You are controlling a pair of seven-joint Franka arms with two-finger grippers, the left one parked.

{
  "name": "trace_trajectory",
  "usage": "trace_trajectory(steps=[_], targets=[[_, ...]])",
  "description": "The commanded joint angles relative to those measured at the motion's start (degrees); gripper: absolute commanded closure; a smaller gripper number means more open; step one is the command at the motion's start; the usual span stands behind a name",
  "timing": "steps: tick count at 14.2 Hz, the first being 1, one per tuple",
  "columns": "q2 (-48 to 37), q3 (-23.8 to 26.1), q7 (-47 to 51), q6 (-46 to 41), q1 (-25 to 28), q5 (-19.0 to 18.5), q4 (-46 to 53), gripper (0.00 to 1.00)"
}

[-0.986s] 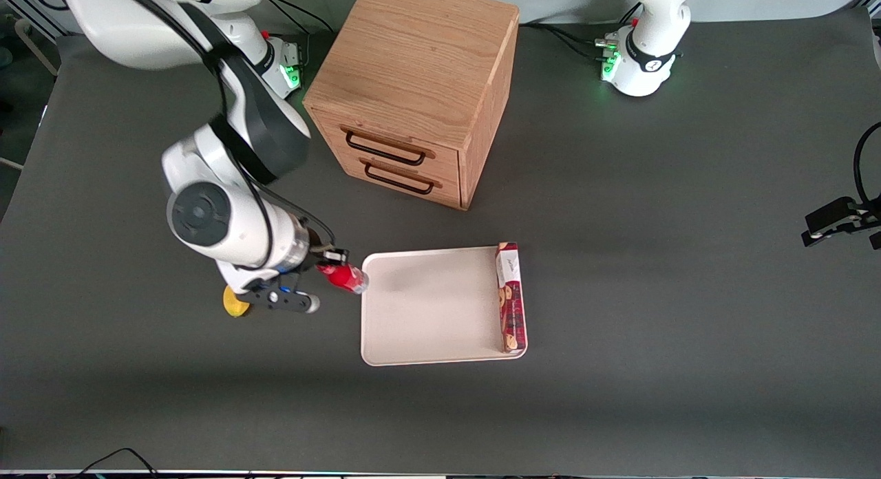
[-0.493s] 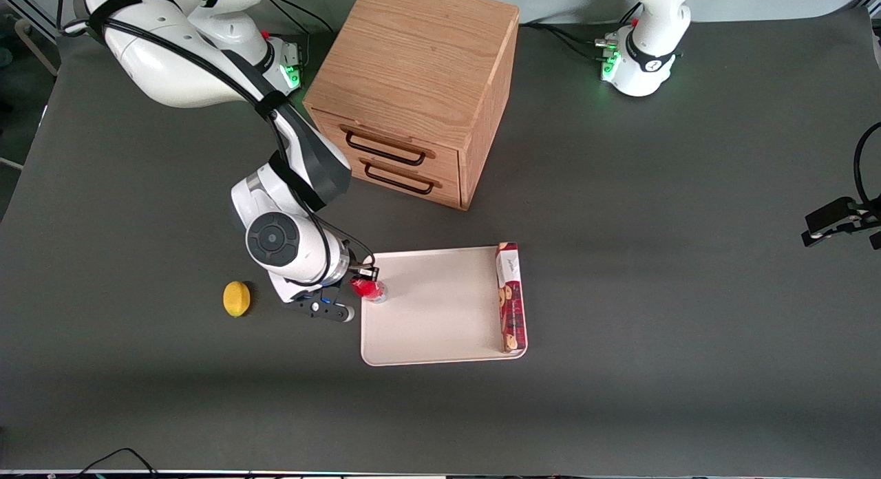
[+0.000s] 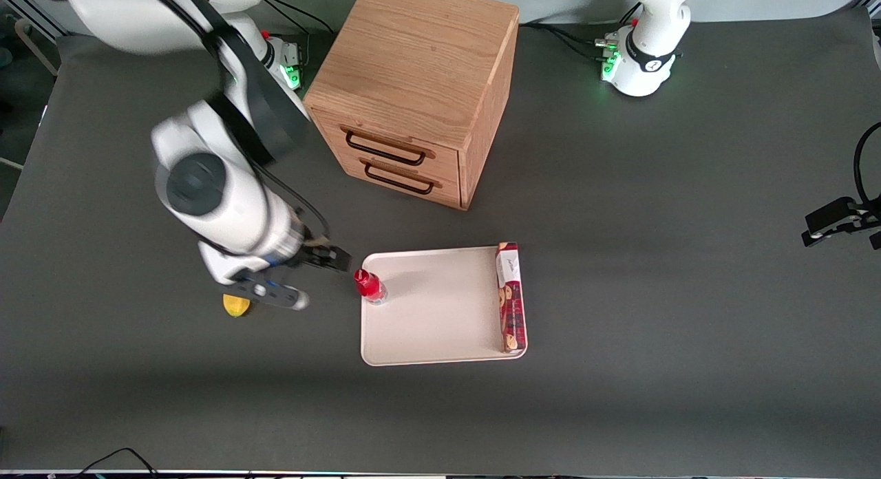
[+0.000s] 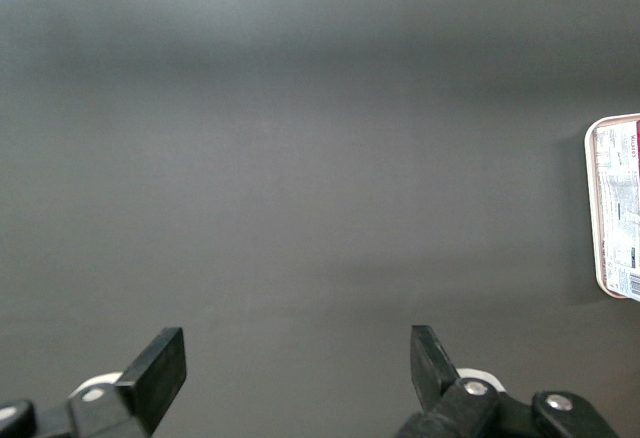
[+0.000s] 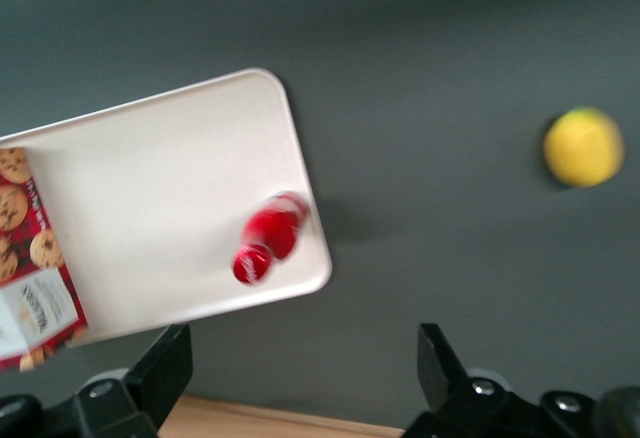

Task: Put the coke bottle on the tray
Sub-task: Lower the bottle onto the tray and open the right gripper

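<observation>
The bottle (image 3: 370,287) now stands upright on the tray (image 3: 440,327), in the corner nearest the working arm's end of the table and just inside the low rim; the right wrist view shows it (image 5: 266,241) from above, close to the rounded corner of the tray (image 5: 150,198). A few seconds ago the gripper was still closed around the bottle at this same corner; now the gripper (image 3: 322,259) has let go and has moved away and upward, so it hangs above the bare table beside the tray, apart from the bottle. Its fingers are spread wide with nothing between them, as the right wrist view shows (image 5: 300,378). The bottle did not fall when it was released, and it seems to rest fully on the tray surface, so the task looks finished or almost finished. One small risk remains: the bottle is very near the rim, so a touch from the retreating arm could knock it over. The biscuit box (image 3: 511,297) lies along the tray edge toward the parked arm's end, well apart from the bottle, and the lemon (image 3: 236,305) lies on the table, partly hidden under the gripper body.
</observation>
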Motion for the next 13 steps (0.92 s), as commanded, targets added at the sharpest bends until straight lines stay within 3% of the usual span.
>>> trace_trajectory(steps=[1,4,7,9,11,13], targets=[[-10.57,-0.73,-11.73,-9.57,-5.03,0.54,-2.63,0.0],[-19.79,-8.87,-21.94,-18.49,-6.55,4.13,-6.38,0.0],[-30.87,-17.68,-28.46,-13.26,-6.2,7.74,-22.96,0.0],[-33.19,-18.31,-28.65,-9.81,-6.1,8.18,-27.59,0.0],[-32.13,-19.19,-27.6,-10.06,-6.1,11.85,-25.58,0.0],[-30.03,-19.81,-27.68,-10.07,-5.58,12.75,-22.95,0.0]])
